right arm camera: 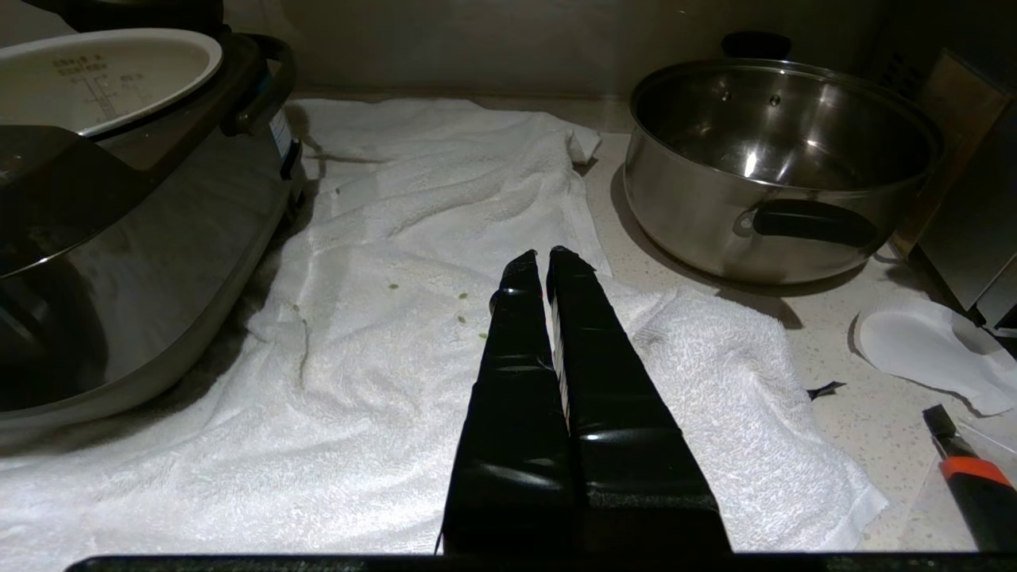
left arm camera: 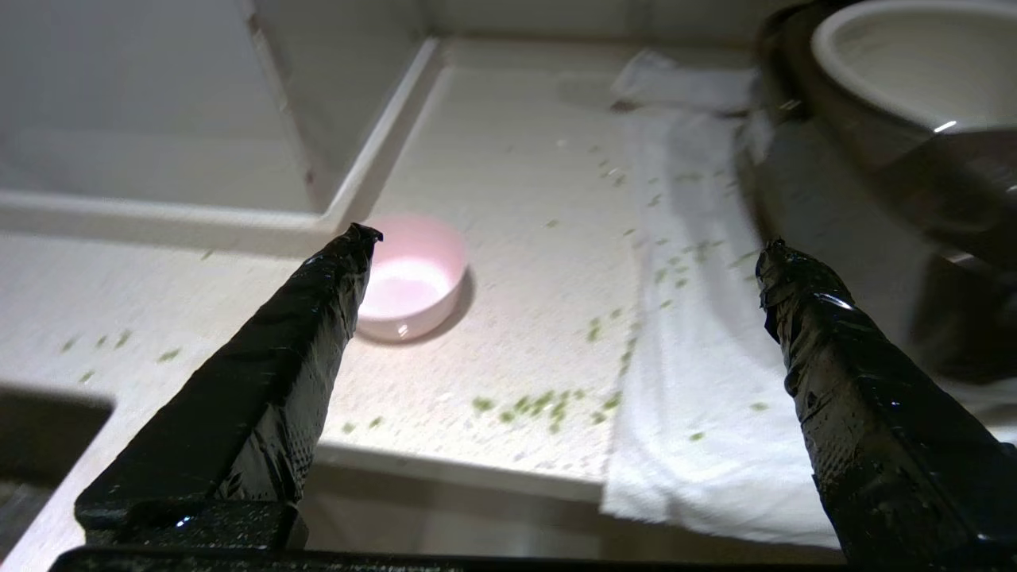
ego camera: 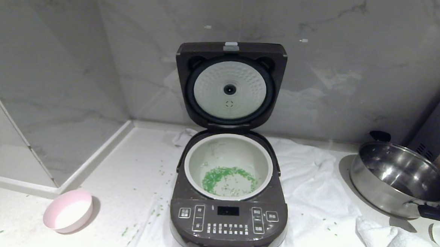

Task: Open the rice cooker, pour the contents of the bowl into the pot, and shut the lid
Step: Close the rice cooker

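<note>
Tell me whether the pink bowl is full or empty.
Empty. The bowl sits upright on the counter showing only its bare white inside; the green bits lie in the pot.

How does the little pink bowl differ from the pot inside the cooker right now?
The bowl is small, pale pink outside and looks empty; the pot is far larger, off-white, and holds a patch of green bits. The bowl stands loose on the counter, left of the rice cooker; the pot sits sunk in the cooker under the raised lid. Both are round, upright and pale inside.
</note>
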`<state>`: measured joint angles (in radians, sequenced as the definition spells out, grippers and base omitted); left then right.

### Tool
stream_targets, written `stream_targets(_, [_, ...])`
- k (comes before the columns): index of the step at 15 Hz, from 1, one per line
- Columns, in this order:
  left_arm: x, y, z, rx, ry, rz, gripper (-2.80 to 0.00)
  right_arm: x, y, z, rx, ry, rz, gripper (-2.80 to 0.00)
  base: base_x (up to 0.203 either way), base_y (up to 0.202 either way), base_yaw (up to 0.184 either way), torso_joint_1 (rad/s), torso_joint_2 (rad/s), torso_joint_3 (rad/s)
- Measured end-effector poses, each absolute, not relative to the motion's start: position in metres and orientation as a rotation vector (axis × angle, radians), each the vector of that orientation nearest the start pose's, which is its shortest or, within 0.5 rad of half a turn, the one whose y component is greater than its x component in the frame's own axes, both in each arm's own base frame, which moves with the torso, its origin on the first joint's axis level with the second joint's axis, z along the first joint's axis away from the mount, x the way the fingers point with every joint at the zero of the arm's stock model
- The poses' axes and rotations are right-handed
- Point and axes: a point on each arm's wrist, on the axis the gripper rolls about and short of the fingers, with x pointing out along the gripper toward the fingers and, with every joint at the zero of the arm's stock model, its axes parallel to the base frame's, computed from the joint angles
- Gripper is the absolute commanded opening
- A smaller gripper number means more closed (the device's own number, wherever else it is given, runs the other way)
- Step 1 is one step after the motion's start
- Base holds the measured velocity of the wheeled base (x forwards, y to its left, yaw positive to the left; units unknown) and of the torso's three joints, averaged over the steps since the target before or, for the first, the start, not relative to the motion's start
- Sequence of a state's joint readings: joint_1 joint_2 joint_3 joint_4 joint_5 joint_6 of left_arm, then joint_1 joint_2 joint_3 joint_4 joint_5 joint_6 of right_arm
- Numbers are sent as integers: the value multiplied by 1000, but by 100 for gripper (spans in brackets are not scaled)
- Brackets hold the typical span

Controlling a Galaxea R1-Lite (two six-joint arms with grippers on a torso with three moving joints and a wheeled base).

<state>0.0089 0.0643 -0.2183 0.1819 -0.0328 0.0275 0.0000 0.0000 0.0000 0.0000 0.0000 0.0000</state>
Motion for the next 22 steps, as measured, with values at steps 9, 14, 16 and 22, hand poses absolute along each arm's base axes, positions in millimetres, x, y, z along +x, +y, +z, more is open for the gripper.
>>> stream_targets(9, [-30,1,79,11,95,27,0,-23,0,75,0,0,0,-280,0,0,0,0,0,0])
stream_targets(14, [-29,1,78,5,100,26,-280,-23,0,76,0,0,0,-280,0,0,0,0,0,0])
stream_targets(16, [-30,1,78,5,101,25,-280,-23,0,75,0,0,0,-280,0,0,0,0,0,0])
stream_targets(22, [-24,0,77,13,9,9,-280,-23,0,76,0,0,0,-280,0,0,0,0,0,0])
